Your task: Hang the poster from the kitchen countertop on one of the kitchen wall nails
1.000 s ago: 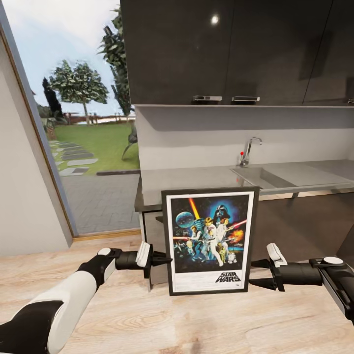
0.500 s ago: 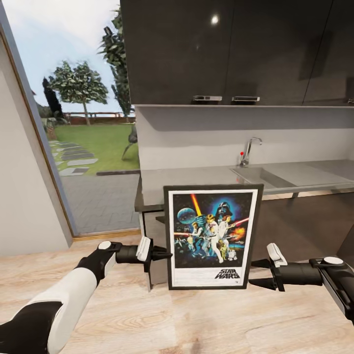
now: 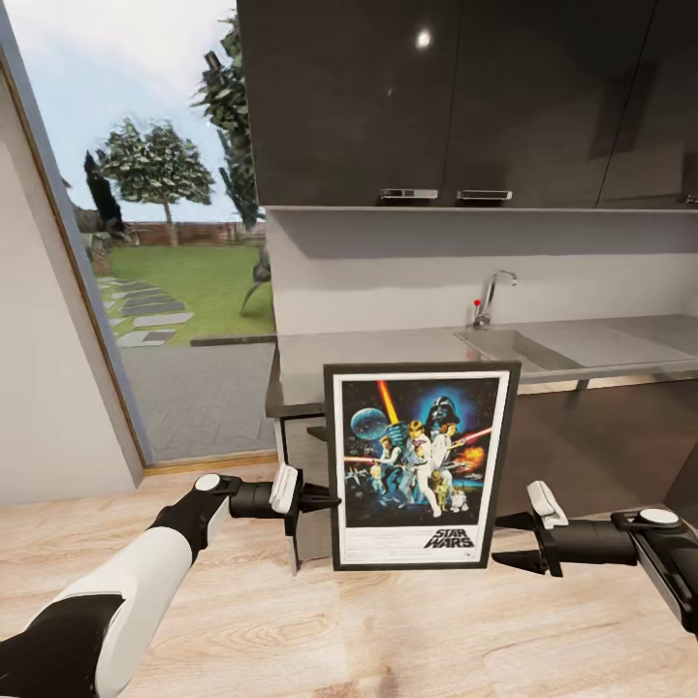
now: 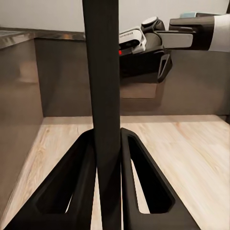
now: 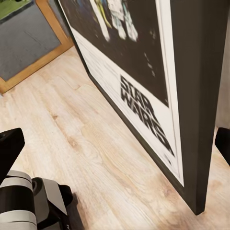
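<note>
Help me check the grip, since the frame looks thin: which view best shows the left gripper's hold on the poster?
The left wrist view: the poster stands edge-on, clamped by both fingers. The head view shows the left gripper at its side edge. The right wrist view shows its printed face.

The poster (image 3: 420,465) had a matt black frame, the kitchen countertop (image 3: 388,349) was glossy grey with a chrome tap (image 3: 492,296), and the floor (image 3: 388,630) looked like pale wood.

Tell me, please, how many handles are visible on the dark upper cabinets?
2. The first handle is at the bottom edge of the upper cabinets, and the second handle is just beside it. A further one may be cut off at the frame's right edge.
</note>
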